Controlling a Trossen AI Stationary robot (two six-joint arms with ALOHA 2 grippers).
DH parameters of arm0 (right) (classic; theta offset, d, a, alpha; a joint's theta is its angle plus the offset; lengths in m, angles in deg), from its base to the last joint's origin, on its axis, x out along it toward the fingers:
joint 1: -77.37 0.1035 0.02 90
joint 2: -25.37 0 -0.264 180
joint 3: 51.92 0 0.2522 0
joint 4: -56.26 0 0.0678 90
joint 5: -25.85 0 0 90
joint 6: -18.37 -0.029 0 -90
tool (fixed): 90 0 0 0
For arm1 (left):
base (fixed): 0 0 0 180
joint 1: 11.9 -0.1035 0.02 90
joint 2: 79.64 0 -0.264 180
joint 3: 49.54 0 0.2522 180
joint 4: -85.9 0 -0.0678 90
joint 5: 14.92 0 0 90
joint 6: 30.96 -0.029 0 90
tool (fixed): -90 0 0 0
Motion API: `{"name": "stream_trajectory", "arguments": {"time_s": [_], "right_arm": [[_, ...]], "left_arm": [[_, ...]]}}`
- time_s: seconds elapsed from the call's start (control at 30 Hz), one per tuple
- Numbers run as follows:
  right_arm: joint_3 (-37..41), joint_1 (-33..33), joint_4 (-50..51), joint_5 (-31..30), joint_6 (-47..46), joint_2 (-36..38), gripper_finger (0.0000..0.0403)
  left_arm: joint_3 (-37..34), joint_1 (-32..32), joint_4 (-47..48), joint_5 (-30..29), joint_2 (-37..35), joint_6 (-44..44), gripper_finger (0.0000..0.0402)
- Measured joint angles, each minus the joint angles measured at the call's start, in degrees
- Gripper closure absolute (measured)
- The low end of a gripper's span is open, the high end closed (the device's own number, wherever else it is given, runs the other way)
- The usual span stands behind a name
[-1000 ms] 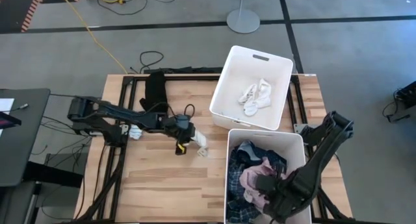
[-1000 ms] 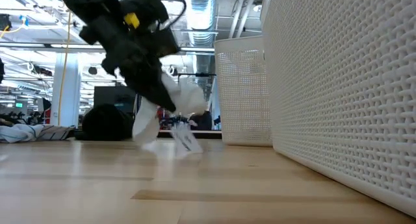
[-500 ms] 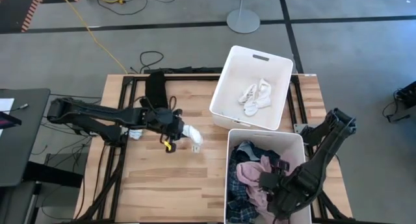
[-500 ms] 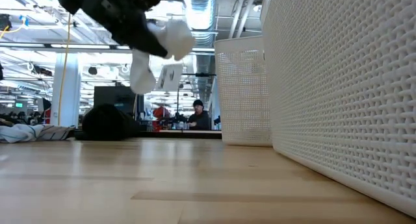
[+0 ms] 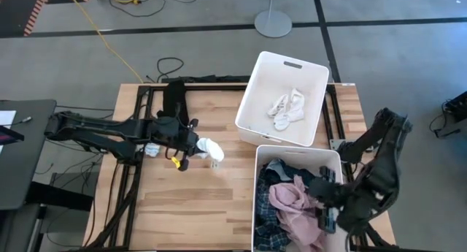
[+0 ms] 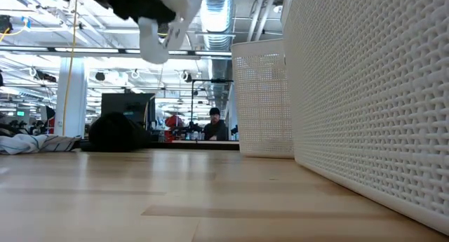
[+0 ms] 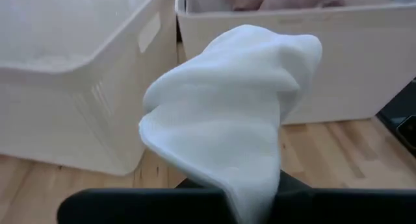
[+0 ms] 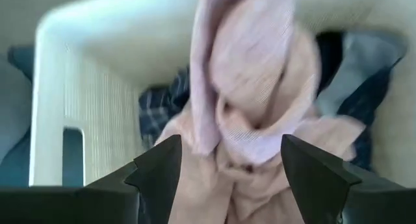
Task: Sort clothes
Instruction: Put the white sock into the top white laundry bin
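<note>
Two bins, two arms, one item in transit. Left gripper [image 5: 191, 150]: jaws pinched on a white sock [image 5: 210, 148], held high above the bare table [image 5: 175, 201], short of the far bin [image 5: 283, 98] where other white socks [image 5: 286, 108] lie. Right gripper [image 5: 327, 208]: jaws spread, empty, poised over the near bin [image 5: 298, 151] above the pink piece [image 8: 250, 113] and blue plaid shirt [image 5: 264, 217].

Your risks, as judged: the sock hangs loose below the fingers, so its trailing end may snag the bin rim; release early and it lands on the wood.
</note>
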Motion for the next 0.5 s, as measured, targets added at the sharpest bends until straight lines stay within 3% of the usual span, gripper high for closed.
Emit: {"name": "stream_trajectory", "arguments": {"time_s": [0.27, 0.5], "right_arm": [[0.0, -0.8, -1.4, -12.9, 9.8, 2.8, 0.0126], [0.0, -6.5, -10.1, -16.1, 25.6, 1.5, 0.0126]], "left_arm": [[0.0, 0.5, -1.5, 0.0, -4.5, -1.2, 0.0401], [0.0, 0.6, -3.2, 0.0, -7.2, -2.7, 0.0401]]}}
